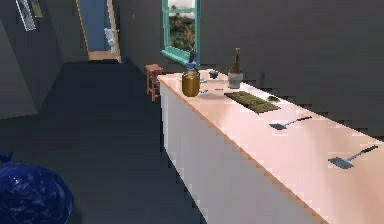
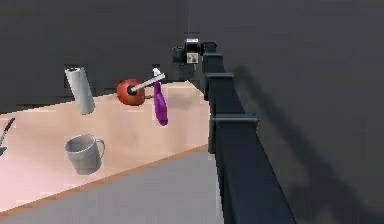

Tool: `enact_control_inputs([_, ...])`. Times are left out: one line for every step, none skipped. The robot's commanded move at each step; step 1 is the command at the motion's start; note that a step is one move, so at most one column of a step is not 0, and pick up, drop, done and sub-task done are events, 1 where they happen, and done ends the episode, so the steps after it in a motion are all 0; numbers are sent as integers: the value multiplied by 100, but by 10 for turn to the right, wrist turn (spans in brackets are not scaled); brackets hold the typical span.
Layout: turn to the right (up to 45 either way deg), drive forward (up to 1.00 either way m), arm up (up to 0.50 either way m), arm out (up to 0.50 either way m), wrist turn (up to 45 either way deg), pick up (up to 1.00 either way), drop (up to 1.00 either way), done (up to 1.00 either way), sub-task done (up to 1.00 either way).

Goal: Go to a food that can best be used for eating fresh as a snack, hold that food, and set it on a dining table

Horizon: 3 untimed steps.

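In the forward view, a glossy dark-blue round object (image 1: pixel 30 195) fills the bottom-left corner. To its right, the dark floor (image 1: pixel 110 130) lies open back to a doorway (image 1: pixel 100 30). A small brown wooden stool (image 1: pixel 153 78) stands just off the far end of the long counter (image 1: pixel 250 140), which has a pale pink top and a white side. The counter's near edge runs from mid-picture down to the bottom right, with bare floor all along it.

On the far end of the counter stands an amber lidded jar (image 1: pixel 190 82); I cannot tell what is in it. To its right are a dark bottle in a pale holder (image 1: pixel 236 72), a flat dark-green rectangular mat (image 1: pixel 250 100) and two grey-handled utensils (image 1: pixel 290 122) (image 1: pixel 352 157).

In the arm side view, a white paper-towel roll (image 2: pixel 80 90) stands upright on the counter. Nearer the front edge is a grey metal mug (image 2: pixel 85 153), and nothing can be seen inside it.

The red round apple (image 2: pixel 130 93) sits on the counter right of the roll. The end effector (image 2: pixel 150 82) is well apart from it, farther back and to the right, and does not have hold of the apple. A slim purple bottle (image 2: pixel 160 108) is just right of the apple, tilted. The dark square arm (image 2: pixel 230 130) runs beside the counter's right edge.
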Motion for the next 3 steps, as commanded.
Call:
enact_control_inputs([0, 0, 0, 0, -450, 0, 0, 0, 0])
enact_control_inputs([0, 0, 0, 0, -330, 0, 0, 0, 0])
enact_control_inputs([0, 0, 0, -46, 0, 0, 0, 0, 0])
